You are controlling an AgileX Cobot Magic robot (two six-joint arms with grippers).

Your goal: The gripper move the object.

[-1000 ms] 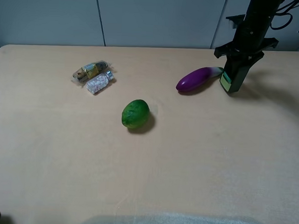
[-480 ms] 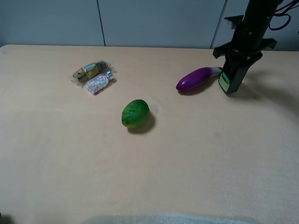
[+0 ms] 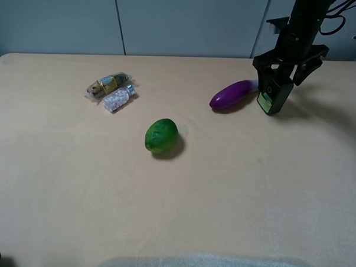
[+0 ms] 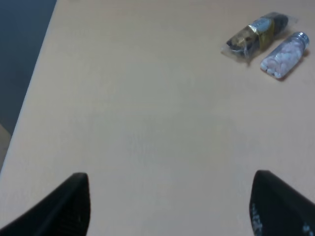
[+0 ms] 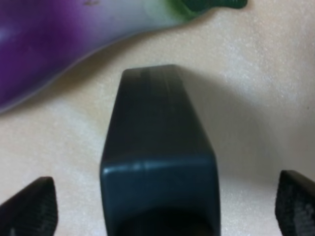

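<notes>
Dark green and almost black, the bottle (image 3: 272,95) stands up on the tan table (image 3: 223,188), far back on the right side. Its light green label faces the front. The purple eggplant (image 3: 232,94) lies just beside it, on its left in the high view, with its green stem end pointing at the bottle. In the right wrist view a thin strip of table shows between the bottle (image 5: 160,147) and the eggplant (image 5: 69,44), so they do not touch.

The right gripper (image 3: 282,72) hangs right over the bottle on its black arm. Its two fingers are spread wide apart, one on each side of the bottle's top. The right wrist view shows both dark fingertips (image 5: 30,210) well out to the sides, with bare table between each one and the bottle. The gripper is not squeezing anything.

The left gripper (image 4: 174,206) is over a bare part of the table near its left edge. Its two black fingertips (image 4: 74,202) are far apart too, and nothing sits between them.

A round green lime (image 3: 161,136) sits near the middle of the table, well apart from the bottle. Farther back on the left lie a shiny snack packet (image 3: 108,84) and a small clear pill bottle (image 3: 119,98) full of white bits. These two lie side by side with a narrow gap between them. The left wrist view shows the same snack packet (image 4: 257,32) and pill bottle (image 4: 283,52), well away from the left gripper.
</notes>
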